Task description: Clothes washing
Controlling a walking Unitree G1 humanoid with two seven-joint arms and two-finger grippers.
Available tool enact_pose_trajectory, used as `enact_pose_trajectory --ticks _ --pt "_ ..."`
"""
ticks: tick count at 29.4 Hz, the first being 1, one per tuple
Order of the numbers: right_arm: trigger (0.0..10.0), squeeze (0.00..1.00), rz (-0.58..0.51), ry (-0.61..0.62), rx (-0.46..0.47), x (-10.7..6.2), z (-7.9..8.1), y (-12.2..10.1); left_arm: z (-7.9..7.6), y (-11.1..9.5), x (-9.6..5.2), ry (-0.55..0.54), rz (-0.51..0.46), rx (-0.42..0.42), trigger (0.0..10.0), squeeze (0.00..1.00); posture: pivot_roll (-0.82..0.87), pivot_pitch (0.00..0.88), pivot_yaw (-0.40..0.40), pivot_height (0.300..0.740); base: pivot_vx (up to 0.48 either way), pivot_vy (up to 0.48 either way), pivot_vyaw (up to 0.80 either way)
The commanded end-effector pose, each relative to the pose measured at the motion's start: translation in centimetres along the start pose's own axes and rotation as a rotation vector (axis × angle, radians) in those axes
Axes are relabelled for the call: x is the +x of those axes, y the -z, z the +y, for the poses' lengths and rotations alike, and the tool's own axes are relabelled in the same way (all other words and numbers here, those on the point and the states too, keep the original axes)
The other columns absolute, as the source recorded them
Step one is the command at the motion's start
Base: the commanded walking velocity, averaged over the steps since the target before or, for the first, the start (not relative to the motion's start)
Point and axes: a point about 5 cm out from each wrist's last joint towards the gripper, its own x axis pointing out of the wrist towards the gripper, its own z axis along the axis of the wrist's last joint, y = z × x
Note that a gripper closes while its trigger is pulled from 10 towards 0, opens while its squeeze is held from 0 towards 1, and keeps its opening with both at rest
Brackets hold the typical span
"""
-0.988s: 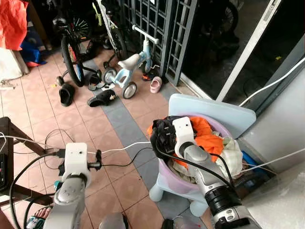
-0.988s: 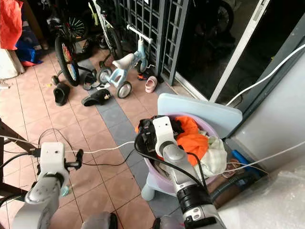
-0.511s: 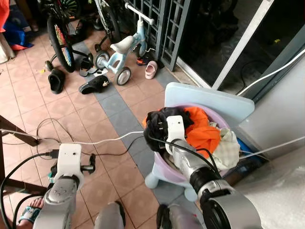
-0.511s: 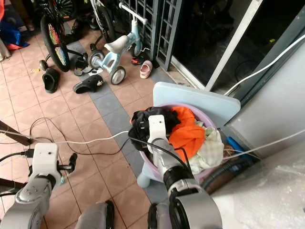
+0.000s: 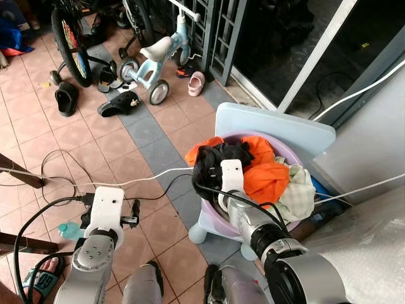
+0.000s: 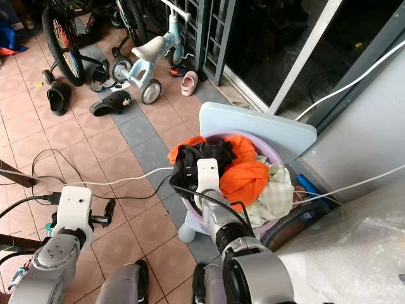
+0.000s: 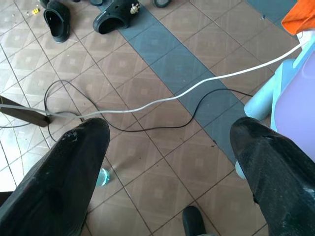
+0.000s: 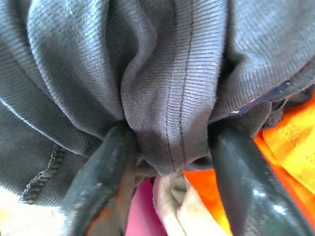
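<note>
Lower left of the head views: left gripper (image 5: 134, 212) over bare tile, fingers (image 7: 74, 172) spread wide, holding nothing. Under it, white cable (image 7: 162, 101) and black cable (image 7: 147, 129) snaking across the floor, a small bottle (image 5: 68, 230) beside the arm. Lower centre: right gripper (image 8: 167, 157) sunk into the clothes, fingers (image 8: 106, 167) pinched on a fold of dark garment (image 5: 218, 158). Centre: lilac basket (image 5: 218, 218) on a pale blue stool (image 5: 272, 120), piled with the dark garment, orange cloth (image 5: 269, 177) and cream cloth (image 5: 297, 193). Right: grey wall with white cords (image 5: 361, 190). Upper left: black sandals (image 5: 120, 104), pink shoe (image 5: 196, 83), a balance bike (image 5: 155, 54), a bicycle wheel (image 5: 66, 38), dark grille (image 5: 221, 31) behind
</note>
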Motion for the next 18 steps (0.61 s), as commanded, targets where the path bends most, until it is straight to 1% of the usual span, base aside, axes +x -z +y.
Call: enact_pose_trajectory --ticks 1,3,14,17,18 --pt "0.0 0.00 0.019 -0.016 0.009 0.01 0.60 0.32 -0.24 0.08 -0.13 0.008 -0.004 -0.001 10.0 0.00 0.15 0.226 -0.088 0.740 0.000 0.000 0.00" --pt "0.0 0.00 0.015 -0.015 0.010 0.04 0.55 0.19 -0.28 0.05 -0.06 0.003 -0.002 -0.016 10.0 0.00 0.15 0.226 -0.088 0.740 0.000 0.000 0.00" --pt "0.0 0.00 0.019 -0.018 0.015 0.05 0.44 0.30 -0.38 0.11 -0.10 -0.004 0.001 -0.028 10.0 0.00 0.15 0.229 -0.097 0.740 0.000 0.000 0.00" --pt "0.0 0.00 0.014 -0.019 0.019 0.05 0.17 0.26 -0.46 0.09 0.02 -0.005 0.004 -0.032 10.0 0.00 0.14 0.226 -0.099 0.740 0.000 0.000 0.00" --pt "0.0 0.00 -0.004 -0.016 0.022 0.05 -0.10 0.07 -0.50 0.07 0.11 -0.005 0.005 -0.033 10.0 0.00 0.14 0.225 -0.099 0.740 0.000 0.000 0.00"
